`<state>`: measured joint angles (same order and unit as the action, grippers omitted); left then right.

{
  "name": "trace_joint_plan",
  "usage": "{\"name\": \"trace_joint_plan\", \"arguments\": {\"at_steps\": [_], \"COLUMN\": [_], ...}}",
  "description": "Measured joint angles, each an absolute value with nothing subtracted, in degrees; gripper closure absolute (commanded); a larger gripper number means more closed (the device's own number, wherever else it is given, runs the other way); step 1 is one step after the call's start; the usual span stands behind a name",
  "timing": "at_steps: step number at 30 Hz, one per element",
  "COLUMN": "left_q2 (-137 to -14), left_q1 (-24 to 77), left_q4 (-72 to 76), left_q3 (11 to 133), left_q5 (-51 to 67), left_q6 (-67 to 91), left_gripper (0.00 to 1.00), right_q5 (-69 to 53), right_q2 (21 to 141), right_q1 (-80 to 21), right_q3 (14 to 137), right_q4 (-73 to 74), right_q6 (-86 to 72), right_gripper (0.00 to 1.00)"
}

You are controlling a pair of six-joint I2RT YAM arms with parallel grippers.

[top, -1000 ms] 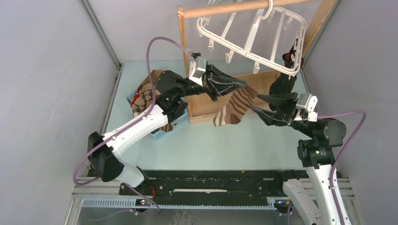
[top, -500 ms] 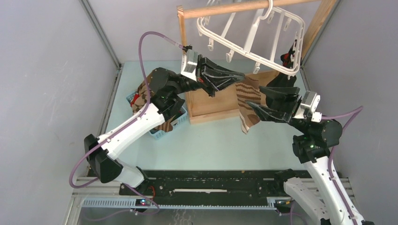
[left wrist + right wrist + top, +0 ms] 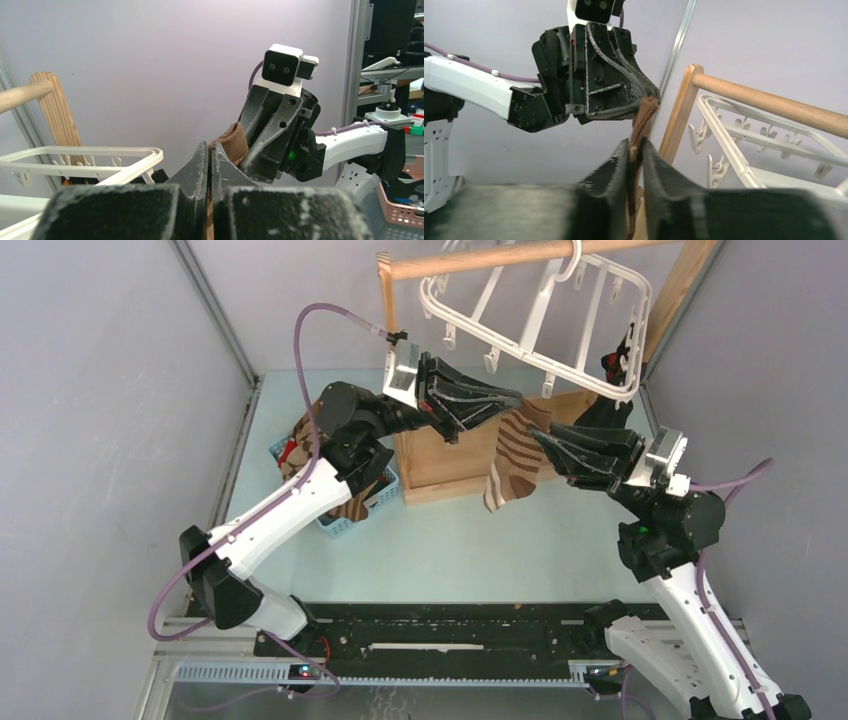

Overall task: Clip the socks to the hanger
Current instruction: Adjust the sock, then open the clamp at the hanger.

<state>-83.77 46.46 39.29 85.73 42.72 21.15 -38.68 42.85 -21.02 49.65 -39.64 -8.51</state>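
While the left arm reaches up toward the wooden rail [image 3: 480, 260], we see its fingers [image 3: 202, 160] pressed fully together on the top hem of a brown striped sock [image 3: 510, 455], so the left gripper [image 3: 516, 400] has the sock pinched by its cuff. From there the sock hangs straight down in front of the wooden stand [image 3: 450, 455], clear of the tabletop [image 3: 480, 540]. Just below that hold, the right gripper [image 3: 545, 445] comes in from the right. In its wrist view the fingers [image 3: 614, 165] stand close on either side of the fabric with only the sock between them, so we read them as closed on it. Both grippers sit just beneath the near edge of the white hanger [image 3: 774, 182], which hangs tilted from the rail by its hook, small clips dangling along its edge. At the hanger's right end a black sock [image 3: 605, 415] hangs from a clip, with a red and black one [image 3: 612, 365] just above it. Left of the stand, partly hidden by the left arm, a blue basket [image 3: 345, 525] sits on the tabletop with brown argyle socks [image 3: 310, 445] piled in it.
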Motion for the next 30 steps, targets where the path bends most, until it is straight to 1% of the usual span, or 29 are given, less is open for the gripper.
{"name": "trace_joint_plan", "arguments": {"at_steps": [3,4,7,11,14,16,19,21,22,26,30], "left_q2": [-83.9,-84.0,-84.0,-82.7,-80.1,-79.0,-79.1,-80.2,-80.9,-85.2,-92.9], "left_q1": [46.5,46.5,46.5,45.8,43.3,40.9,38.9,39.0,39.2,39.7,39.8], "left_q4": [39.3,39.3,39.7,42.3,46.2,49.6,53.3,54.7,55.2,60.1,66.8], "left_q3": [85.7,85.7,85.7,82.5,74.9,69.6,63.0,61.4,61.3,61.6,63.7], "left_q5": [42.7,42.7,42.7,42.2,42.4,42.3,41.0,40.0,39.6,37.3,36.1], "left_q6": [21.6,21.6,22.2,23.2,24.5,25.9,27.5,27.7,27.9,28.6,31.0], "left_gripper": [0.99,0.96,0.69,0.41,0.10,0.01,0.00,0.00,0.00,0.07,0.11], "right_q5": [-38.2,-38.0,-37.7,-37.8,-37.7,-37.6,-37.4,-37.3,-37.3,-36.8,-37.3], "right_q2": [43.1,43.2,43.2,41.9,39.7,37.4,33.2,29.8,28.8,25.6,25.2], "right_q1": [-21.5,-21.5,-21.5,-20.4,-19.0,-18.0,-16.2,-14.9,-14.4,-10.0,-4.1], "right_q3": [49.8,49.9,50.0,50.1,50.1,49.7,47.8,46.0,45.3,41.8,39.5], "right_q4": [-39.7,-39.7,-39.4,-35.7,-29.9,-25.8,-19.8,-16.3,-15.1,-10.0,-6.8], "right_q6": [-7.7,-7.7,-7.6,-6.5,-4.5,-3.0,-0.3,1.5,2.2,4.1,4.2], "right_gripper": [0.98,1.00,1.00,1.00,1.00,1.00,1.00,1.00,1.00,1.00,1.00]}}
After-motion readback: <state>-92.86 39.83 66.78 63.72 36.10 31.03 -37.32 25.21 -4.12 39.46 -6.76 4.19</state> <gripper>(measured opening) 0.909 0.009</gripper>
